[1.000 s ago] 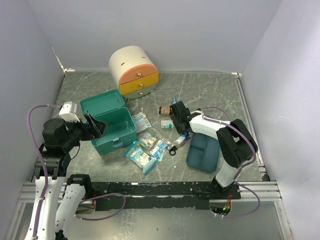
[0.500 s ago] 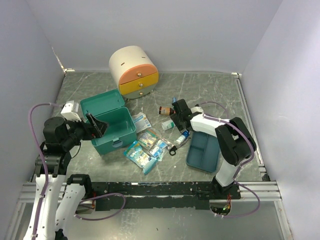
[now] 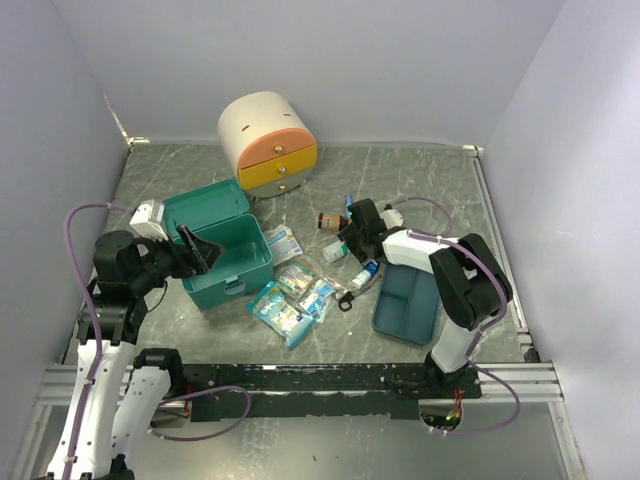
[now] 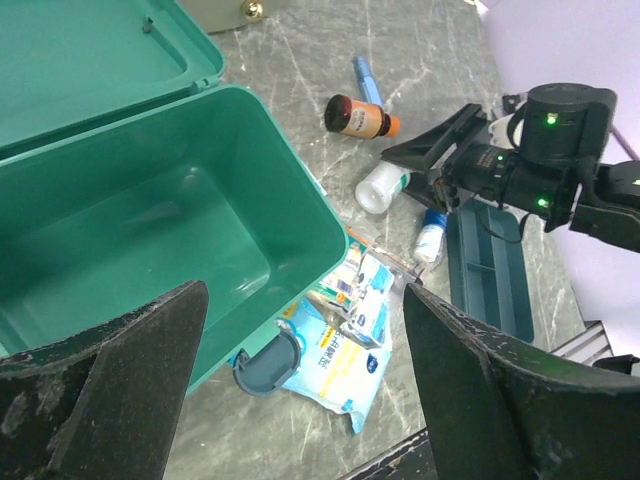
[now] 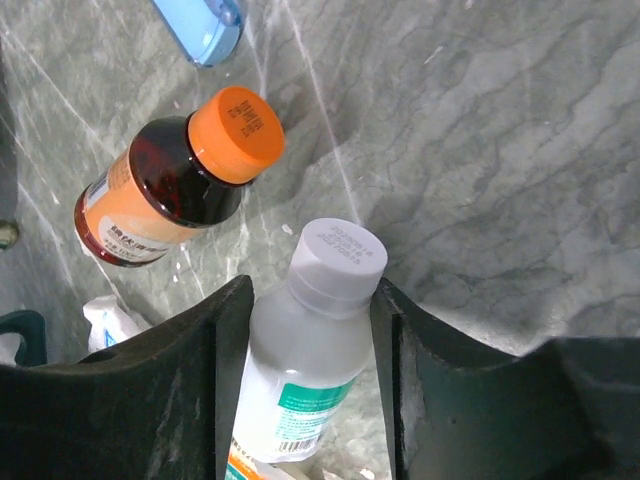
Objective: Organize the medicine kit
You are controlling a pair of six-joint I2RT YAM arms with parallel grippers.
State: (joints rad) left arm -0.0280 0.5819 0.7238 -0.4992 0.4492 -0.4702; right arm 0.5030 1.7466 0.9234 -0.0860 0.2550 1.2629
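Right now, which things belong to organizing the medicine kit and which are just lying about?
Belongs to the job: medicine kit, open and empty; white bottle; brown bottle; blue tube; dropper bottle; packets.
Just lying about, likely: cream cabinet; dark-blue tray.

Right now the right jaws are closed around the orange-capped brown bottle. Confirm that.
Not right. The right jaws are closed around the white-capped bottle; the orange-capped brown bottle lies beside it, outside them, on the table. The right wrist view shows it.
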